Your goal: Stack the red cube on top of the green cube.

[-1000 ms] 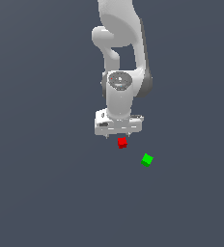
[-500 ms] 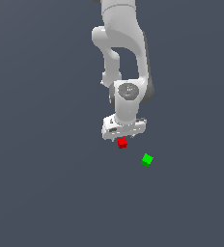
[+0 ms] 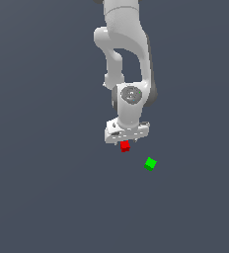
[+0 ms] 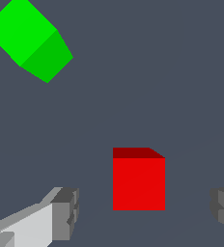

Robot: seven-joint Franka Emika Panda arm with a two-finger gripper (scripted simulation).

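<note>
My arm (image 3: 124,54) is reaching down from the top of the exterior view, bulky and white, and it is filling the middle of that picture while hiding most of what is happening at the hand. Below it my gripper (image 3: 125,140) is sitting low over the grey floor (image 3: 42,188), right above the red cube (image 3: 125,146), so from outside I am seeing nearly the whole cube poking out under the hand. Whether the fingers are touching it I cannot tell from there.

The wrist view is showing what the exterior view is not: my fingers (image 4: 65,212) are standing wide apart, one on each side of the gripper (image 4: 145,210), with the red cube (image 4: 138,179) between them and clear gaps on both sides. The cube is resting on the floor, not clamped.

The green cube (image 3: 150,164) is lying near the red one, toward the exterior view's right and a little nearer the camera, apart from it. In the wrist view the green cube (image 4: 31,39) is turned at an angle to the red.

Compared with a second ago, my wrist has dropped lower and the hand has closed in over the red cube; both cubes are staying where they were.
</note>
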